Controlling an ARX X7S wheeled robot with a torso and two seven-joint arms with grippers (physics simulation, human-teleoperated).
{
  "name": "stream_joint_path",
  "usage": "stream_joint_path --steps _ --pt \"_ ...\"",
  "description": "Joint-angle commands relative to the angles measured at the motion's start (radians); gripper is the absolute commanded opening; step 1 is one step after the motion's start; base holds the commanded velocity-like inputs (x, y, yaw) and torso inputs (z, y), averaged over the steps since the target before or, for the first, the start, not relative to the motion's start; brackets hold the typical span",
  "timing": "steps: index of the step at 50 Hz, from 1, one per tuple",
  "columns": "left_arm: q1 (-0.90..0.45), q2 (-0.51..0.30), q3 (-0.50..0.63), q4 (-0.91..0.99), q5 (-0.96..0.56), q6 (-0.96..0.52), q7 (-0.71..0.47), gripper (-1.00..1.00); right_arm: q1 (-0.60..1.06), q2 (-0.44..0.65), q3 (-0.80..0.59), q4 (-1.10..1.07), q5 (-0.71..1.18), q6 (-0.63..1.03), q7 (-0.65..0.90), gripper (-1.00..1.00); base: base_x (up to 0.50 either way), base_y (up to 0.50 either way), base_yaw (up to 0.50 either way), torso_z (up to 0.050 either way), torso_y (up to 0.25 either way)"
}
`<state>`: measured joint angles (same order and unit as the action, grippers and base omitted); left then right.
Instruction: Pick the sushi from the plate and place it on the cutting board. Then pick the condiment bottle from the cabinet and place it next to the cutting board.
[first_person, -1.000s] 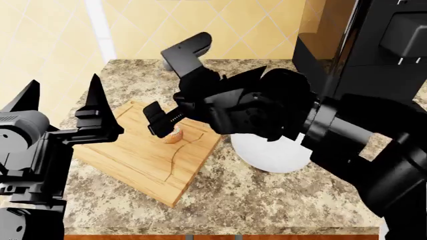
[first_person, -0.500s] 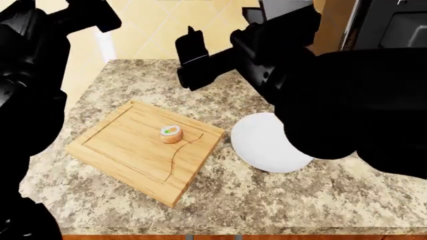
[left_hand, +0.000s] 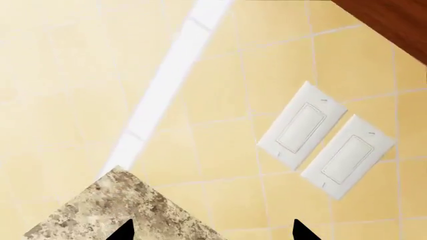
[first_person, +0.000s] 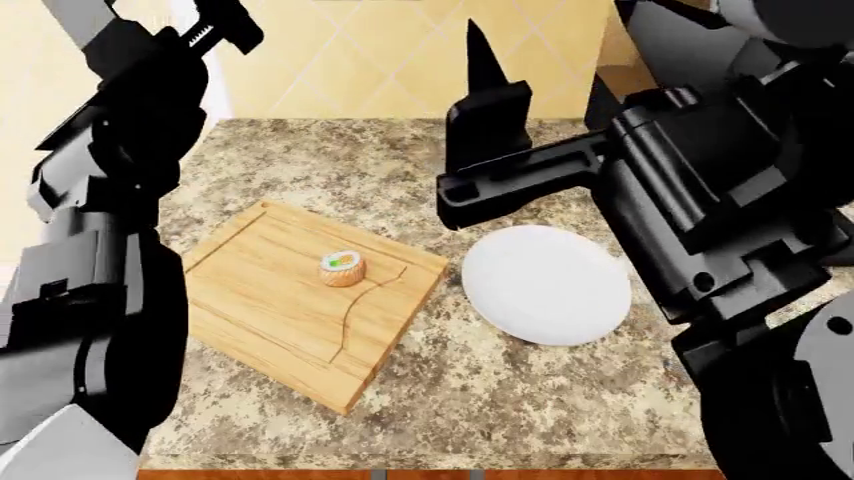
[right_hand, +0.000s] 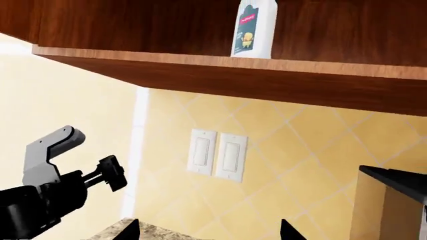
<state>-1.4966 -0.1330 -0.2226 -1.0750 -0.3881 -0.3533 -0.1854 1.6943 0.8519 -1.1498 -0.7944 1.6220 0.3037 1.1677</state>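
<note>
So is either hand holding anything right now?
No. The small round orange-sided sushi roll lies free on the light wooden cutting board, and both wrist views show empty space between the fingertips.

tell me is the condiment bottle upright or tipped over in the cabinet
Upright. In the right wrist view the condiment bottle stands on the cabinet shelf, label facing out; its cap is cut off by the frame.

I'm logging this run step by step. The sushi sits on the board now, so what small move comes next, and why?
Probably raise the right gripper toward the bottle on the cabinet shelf. The sushi already rests on the board, the plate is bare, and the right wrist view shows the bottle above, with open fingers holding nothing.
</note>
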Motion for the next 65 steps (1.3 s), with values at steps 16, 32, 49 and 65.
stream_joint_path --steps 16,32,49,65 --pt "0.056 0.059 -0.423 -0.234 0.368 0.130 0.426 1.00 0.145 0.079 0.110 -0.059 -0.040 0.014 0.114 1.00 0.00 0.00 0.00 0.000 0.000" --pt "0.055 0.063 -0.423 -0.234 0.385 0.152 0.451 1.00 0.252 0.125 0.137 -0.056 0.042 0.088 0.170 1.00 0.09 0.28 0.00 0.000 0.000" --pt "0.057 0.065 -0.411 -0.234 0.390 0.149 0.448 1.00 0.335 0.151 0.142 -0.055 0.123 0.171 0.195 1.00 0.23 0.46 0.00 0.000 0.000" --pt "0.057 0.065 -0.399 -0.234 0.388 0.147 0.449 1.00 0.390 0.089 0.132 0.053 0.135 0.241 0.120 1.00 0.50 0.03 0.00 0.000 0.000"
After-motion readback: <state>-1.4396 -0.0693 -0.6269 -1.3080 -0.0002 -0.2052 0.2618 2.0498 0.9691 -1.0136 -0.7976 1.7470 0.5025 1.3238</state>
